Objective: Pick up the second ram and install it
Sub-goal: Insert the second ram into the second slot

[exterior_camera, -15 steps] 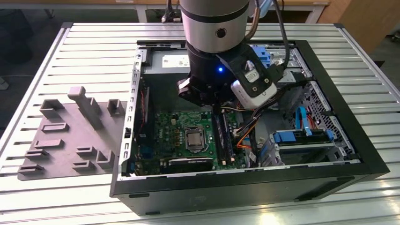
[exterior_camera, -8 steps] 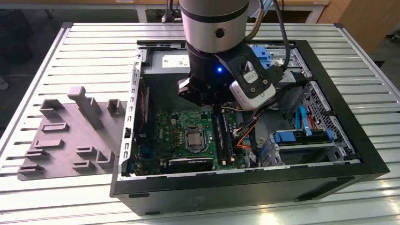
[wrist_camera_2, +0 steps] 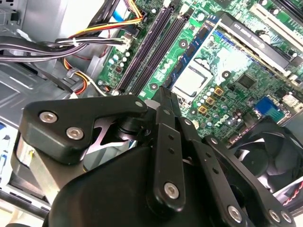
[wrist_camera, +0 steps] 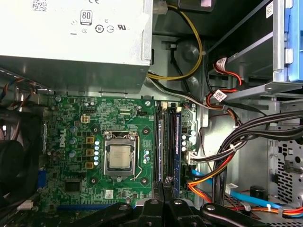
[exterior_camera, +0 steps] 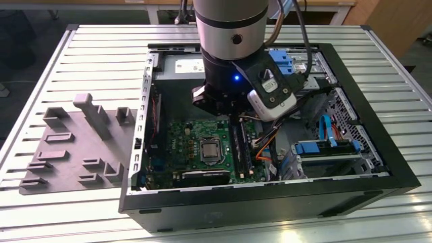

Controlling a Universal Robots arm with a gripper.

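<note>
The gripper (wrist_camera: 164, 186) stands inside the open computer case (exterior_camera: 270, 205), directly over the memory slot bank (wrist_camera: 166, 146). Its fingers (wrist_camera_2: 165, 123) are drawn together to a thin seam. A thin memory stick is held between them.

A narrow blue-edged strip stands on edge above the bank. It is taken here to be the second ram (wrist_camera: 178, 146), though this cannot be confirmed. It is held in the fingertips.

Judgement for seating:
- Keep the stick parallel to its slot.
- Apply force straight down and evenly along the top edge.
- Do not rock the stick; the thin board flexes easily.
- Keep the links clear of the cable bundle (wrist_camera: 236, 142) (it lies just beside the bank).

Materials:
- The gripper links are matte black, rounded, with bright screw heads.
- The motherboard (wrist_camera: 57, 142) is glossy green, densely populated, with a square metal-lidded processor (wrist_camera: 118, 158).
- The case walls are flat sheet metal.
- The grey tray (exterior_camera: 74, 152) is moulded plastic with raised blocks, resting on a ribbed metal table (exterior_camera: 101, 50).
</note>
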